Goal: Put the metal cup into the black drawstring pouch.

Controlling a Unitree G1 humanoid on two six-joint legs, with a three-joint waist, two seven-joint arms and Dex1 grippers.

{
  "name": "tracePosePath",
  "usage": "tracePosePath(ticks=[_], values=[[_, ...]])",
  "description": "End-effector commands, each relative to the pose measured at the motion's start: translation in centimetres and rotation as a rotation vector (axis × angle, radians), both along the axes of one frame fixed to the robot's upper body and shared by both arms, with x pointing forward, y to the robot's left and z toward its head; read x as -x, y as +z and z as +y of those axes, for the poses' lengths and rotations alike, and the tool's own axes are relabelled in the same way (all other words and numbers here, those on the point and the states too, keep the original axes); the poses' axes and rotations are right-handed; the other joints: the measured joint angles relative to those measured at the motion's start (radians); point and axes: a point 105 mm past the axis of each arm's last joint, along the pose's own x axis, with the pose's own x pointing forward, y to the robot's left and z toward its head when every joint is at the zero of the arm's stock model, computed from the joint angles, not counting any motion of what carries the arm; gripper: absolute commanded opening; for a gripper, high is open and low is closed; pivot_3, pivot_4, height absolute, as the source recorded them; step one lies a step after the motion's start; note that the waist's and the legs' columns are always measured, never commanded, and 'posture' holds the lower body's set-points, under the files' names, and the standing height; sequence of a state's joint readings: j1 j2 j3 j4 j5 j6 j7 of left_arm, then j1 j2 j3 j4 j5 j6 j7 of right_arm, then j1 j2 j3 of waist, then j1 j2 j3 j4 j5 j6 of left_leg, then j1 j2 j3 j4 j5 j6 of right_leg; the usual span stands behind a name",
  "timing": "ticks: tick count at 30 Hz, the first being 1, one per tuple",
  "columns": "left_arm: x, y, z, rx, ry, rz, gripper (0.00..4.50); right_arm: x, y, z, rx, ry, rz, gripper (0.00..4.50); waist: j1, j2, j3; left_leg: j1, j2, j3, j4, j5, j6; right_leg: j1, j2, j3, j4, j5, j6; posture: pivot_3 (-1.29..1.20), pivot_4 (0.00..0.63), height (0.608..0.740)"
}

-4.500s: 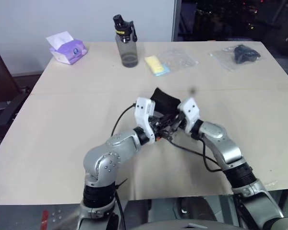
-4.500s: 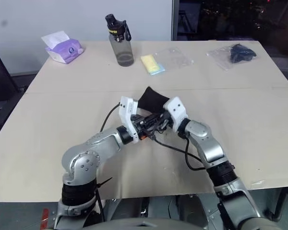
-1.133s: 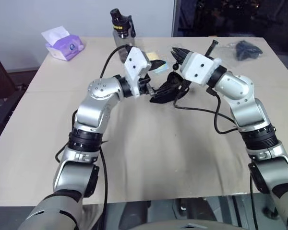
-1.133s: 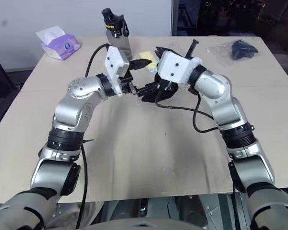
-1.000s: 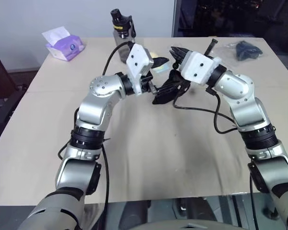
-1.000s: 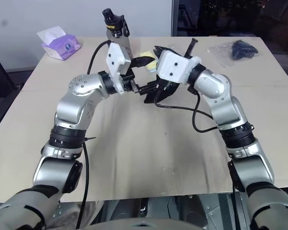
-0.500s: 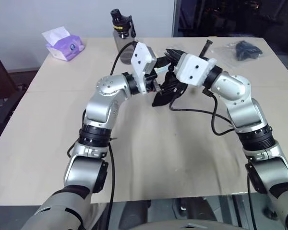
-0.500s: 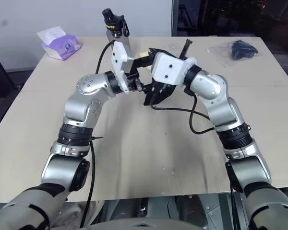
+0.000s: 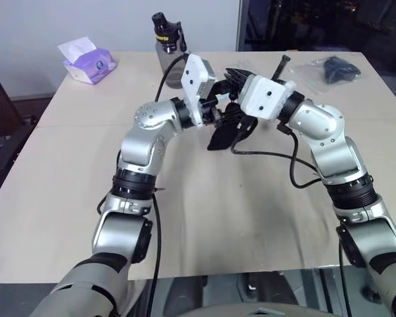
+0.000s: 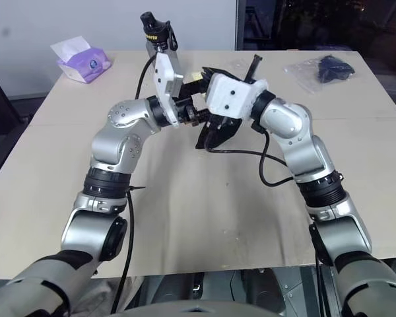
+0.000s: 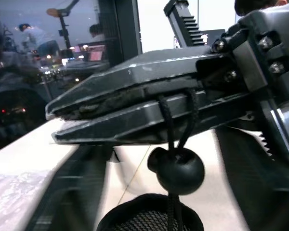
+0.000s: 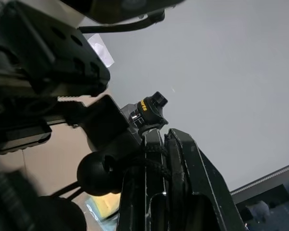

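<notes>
The right gripper, fingers clamped together on the thin black cord, dangles the small matte black fabric drawstring pouch above the beige table, in front of the grey translucent bottle, while the left gripper beside it stands partly open.
</notes>
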State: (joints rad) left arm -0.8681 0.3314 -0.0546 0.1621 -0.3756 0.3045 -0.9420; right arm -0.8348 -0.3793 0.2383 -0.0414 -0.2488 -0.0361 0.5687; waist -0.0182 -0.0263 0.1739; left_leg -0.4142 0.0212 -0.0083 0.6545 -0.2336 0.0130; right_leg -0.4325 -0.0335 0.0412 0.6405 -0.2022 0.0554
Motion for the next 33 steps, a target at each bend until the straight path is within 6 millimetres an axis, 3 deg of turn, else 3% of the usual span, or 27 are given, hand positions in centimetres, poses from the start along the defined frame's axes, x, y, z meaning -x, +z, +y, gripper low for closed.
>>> tracePosePath(ticks=[1, 4, 10, 15, 19, 23, 24, 26, 28, 31, 33], values=[[0.8, 2.3, -0.1, 0.042, -0.024, -0.081, 1.45, 0.5, 0.7, 0.1, -0.013, 0.014, -0.026, 0.0, 0.001, 0.0, 0.0, 0.0, 0.0, 0.0, 0.0, 0.0, 0.0, 0.0, 0.0, 0.0, 0.0, 0.0, 0.0, 0.0, 0.15, 0.74], [0.9, 2.2, -0.2, 0.046, -0.035, -0.064, 0.2, 0.4, 0.6, 0.1, -0.012, 0.011, -0.022, 0.0, 0.001, 0.0, 0.0, 0.0, 0.0, 0.0, 0.0, 0.0, 0.0, 0.0, 0.0, 0.0, 0.0, 0.0, 0.0, 0.0, 0.15, 0.74], [1.2, 1.5, -0.3, 0.032, -0.049, -0.043, 0.22, 0.3, 1.3, -0.3, -0.049, -0.003, -0.034, 0.0, 0.001, 0.0, 0.0, 0.0, 0.0, 0.0, 0.0, 0.0, 0.0, 0.0, 0.0, 0.0, 0.0, 0.0, 0.0, 0.0, 0.15, 0.74], [-0.4, -0.5, 0.0, -0.046, 0.06, -0.054, 0.22, 0.9, 8.1, -2.3, -0.398, -0.022, -0.163, 0.0, 0.0, 0.0, 0.0, 0.0, 0.0, 0.0, 0.0, 0.0, 0.0, 0.0, 0.0, 0.0, 0.001, 0.0, 0.0, 0.0, 0.15, 0.74], [-1.4, -2.9, 0.3, -0.081, 0.115, -0.003, 0.22, 2.7, 14.2, -5.9, -0.78, 0.014, -0.282, 0.0, 0.003, 0.0, 0.0, 0.0, 0.0, 0.0, 0.0, 0.001, -0.001, -0.001, 0.0, 0.0, 0.002, 0.0, 0.0, 0.0, 0.15, 0.74], [-1.4, -3.8, 0.5, -0.079, 0.113, -0.013, 0.22, 3.0, 14.9, -7.1, -0.866, 0.03, -0.293, 0.0, 0.002, 0.0, -0.001, 0.0, 0.0, 0.0, 0.0, 0.001, -0.001, 0.0, -0.001, 0.0, 0.001, 0.0, 0.0, 0.0, 0.15, 0.74], [-1.1, -3.4, 0.5, -0.061, 0.092, -0.046, 1.02, 2.9, 14.7, -7.0, -0.855, 0.027, -0.286, 0.0, 0.002, 0.0, -0.001, 0.0, 0.0, 0.0, 0.0, 0.001, -0.001, 0.0, -0.001, 0.0, 0.001, 0.0, 0.0, 0.0, 0.15, 0.74], [-1.4, -2.6, 0.9, -0.017, 0.133, -0.082, 1.45, 2.8, 14.0, -6.4, -0.811, 0.028, -0.273, 0.0, 0.002, 0.0, -0.001, 0.0, 0.0, 0.0, 0.0, 0.001, -0.001, 0.0, -0.001, 0.0, 0.001, 0.0, 0.0, 0.0, 0.15, 0.74], [-2.5, -2.1, 1.3, 0.005, 0.224, -0.103, 2.31, 2.8, 13.6, -6.0, -0.783, 0.034, -0.267, 0.0, 0.002, 0.001, -0.001, 0.0, 0.0, 0.0, 0.0, 0.001, -0.001, -0.001, 0.0, 0.0, 0.001, 0.0, 0.0, 0.0, 0.15, 0.74], [-1.7, -1.5, 1.3, 0.056, 0.169, -0.098, 3.87, 2.7, 13.1, -5.6, -0.754, 0.043, -0.252, 0.0, 0.001, 0.001, -0.001, 0.0, 0.0, 0.0, 0.0, 0.001, -0.001, -0.001, 0.0, 0.0, 0.002, 0.0, 0.0, 0.0, 0.15, 0.74], [-0.9, -0.8, 1.8, 0.109, 0.134, -0.091, 4.49, 2.7, 12.8, -5.3, -0.729, 0.051, -0.244, 0.0, -0.001, 0.001, -0.001, 0.0, 0.0, 0.0, 0.0, 0.001, -0.001, -0.001, 0.0, 0.0, 0.002, 0.0, 0.0, 0.0, 0.15, 0.74]])
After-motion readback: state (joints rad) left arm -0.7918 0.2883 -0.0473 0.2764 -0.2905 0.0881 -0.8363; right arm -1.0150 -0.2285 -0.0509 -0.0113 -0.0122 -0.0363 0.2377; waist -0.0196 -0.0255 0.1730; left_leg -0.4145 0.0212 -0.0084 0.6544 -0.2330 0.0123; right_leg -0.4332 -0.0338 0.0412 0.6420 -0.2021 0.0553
